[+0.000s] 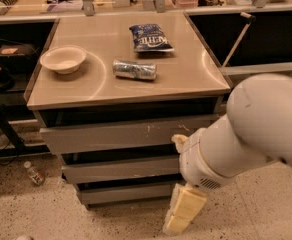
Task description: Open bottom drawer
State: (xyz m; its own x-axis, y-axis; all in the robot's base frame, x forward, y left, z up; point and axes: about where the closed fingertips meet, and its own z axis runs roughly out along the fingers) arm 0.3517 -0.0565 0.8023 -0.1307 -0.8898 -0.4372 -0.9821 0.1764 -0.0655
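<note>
The grey cabinet has three slanted, handleless drawer fronts. The bottom drawer (123,193) is the lowest and narrowest, plain grey, and its front sits flush and closed. Above it are the middle front (118,169) and the wide top front (121,134) with white scratch marks. My gripper (182,215) hangs at the end of the large white arm (246,134), in front of the cabinet's lower right corner, just right of the bottom drawer's front. Its cream fingers point down towards the floor.
On the cabinet top (186,74) lie a white bowl (63,59), a crushed silver can (134,69) and a blue chip bag (150,38). A small bottle (34,173) lies on the speckled floor at left. Dark shelving stands to both sides.
</note>
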